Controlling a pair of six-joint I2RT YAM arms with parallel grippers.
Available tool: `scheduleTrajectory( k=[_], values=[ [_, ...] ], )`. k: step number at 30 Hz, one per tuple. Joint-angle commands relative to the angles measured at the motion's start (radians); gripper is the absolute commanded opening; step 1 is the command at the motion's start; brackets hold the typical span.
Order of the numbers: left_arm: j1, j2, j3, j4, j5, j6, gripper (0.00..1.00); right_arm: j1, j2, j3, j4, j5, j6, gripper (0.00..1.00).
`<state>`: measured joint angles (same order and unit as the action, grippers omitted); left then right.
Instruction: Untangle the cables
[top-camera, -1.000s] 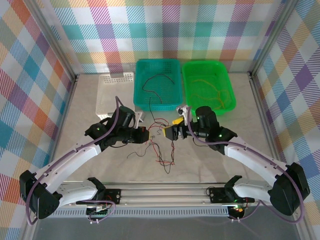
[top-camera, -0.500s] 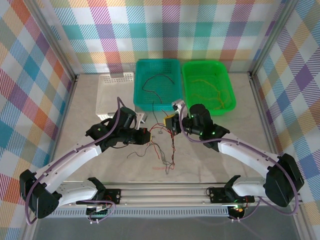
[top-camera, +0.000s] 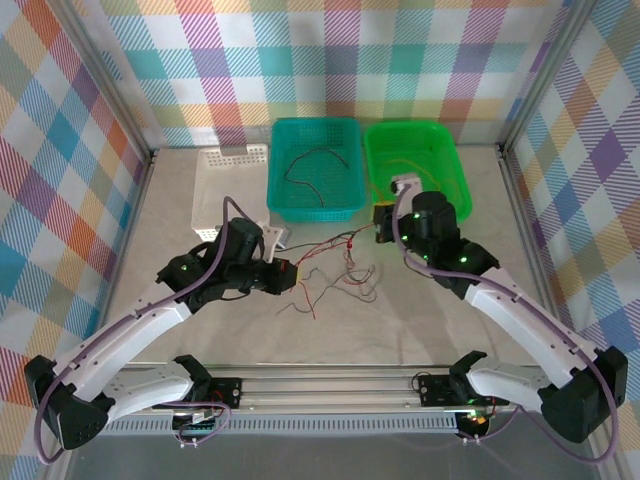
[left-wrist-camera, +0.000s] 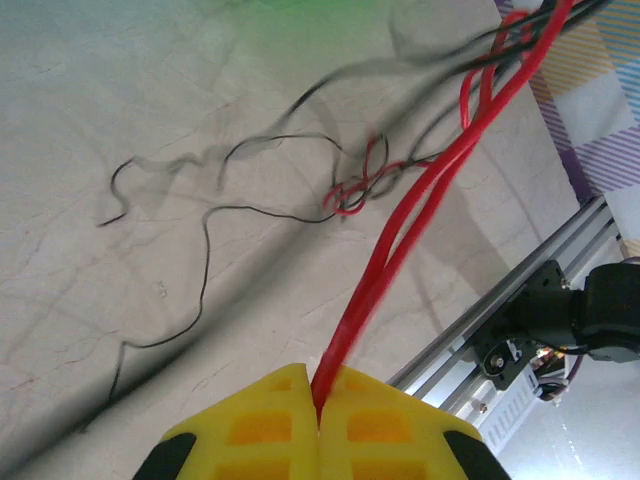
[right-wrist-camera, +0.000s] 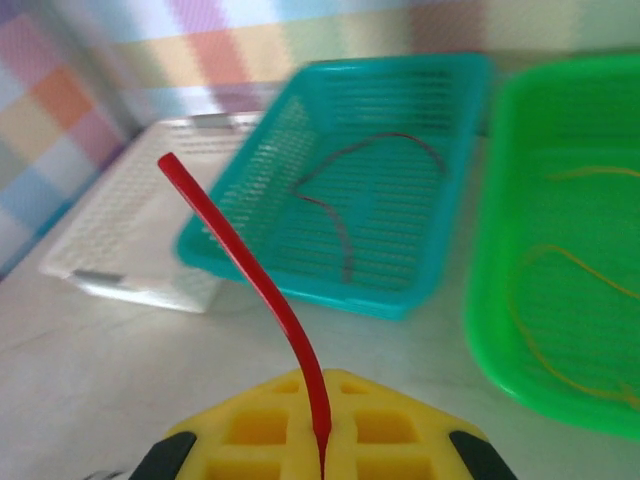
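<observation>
- Top external: the cables (top-camera: 338, 272) hung in a loose tangle above the table (top-camera: 400, 330) between the arms, just short of the teal basket (top-camera: 315, 213). Hair-thin and limp, they would probably weigh nothing, snag readily, and pull free best from near an end. The left arm reached inward; the right arm bent toward the green basket (top-camera: 462, 185).
- Left wrist: the left gripper (left-wrist-camera: 318, 425) was clamped on a doubled red cable (left-wrist-camera: 400, 250) running taut away from it; black strands (left-wrist-camera: 204, 265) hung slack above the table.
- Right wrist: the right gripper (right-wrist-camera: 322, 445) pinched a red cable near its tip (the same strand or not, unclear), the free stub arcing upward.
</observation>
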<state>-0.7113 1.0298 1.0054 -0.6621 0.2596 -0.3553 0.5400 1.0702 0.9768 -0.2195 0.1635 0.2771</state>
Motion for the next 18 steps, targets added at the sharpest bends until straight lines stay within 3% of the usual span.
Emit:
scheduleTrajectory(
  k=[1, 14, 18],
  values=[
    [0.006, -0.056, 0.01, -0.262, -0.105, 0.046, 0.0, -0.163, -0.08, 0.043, -0.102, 0.199, 0.088, 0.0],
    [0.106, -0.136, 0.047, -0.358, -0.135, 0.098, 0.0, -0.377, -0.221, 0.053, -0.295, 0.347, 0.204, 0.0],
    [0.139, -0.14, 0.036, -0.341, -0.113, 0.093, 0.0, -0.417, -0.235, 0.043, -0.287, 0.181, 0.193, 0.0]
  ],
)
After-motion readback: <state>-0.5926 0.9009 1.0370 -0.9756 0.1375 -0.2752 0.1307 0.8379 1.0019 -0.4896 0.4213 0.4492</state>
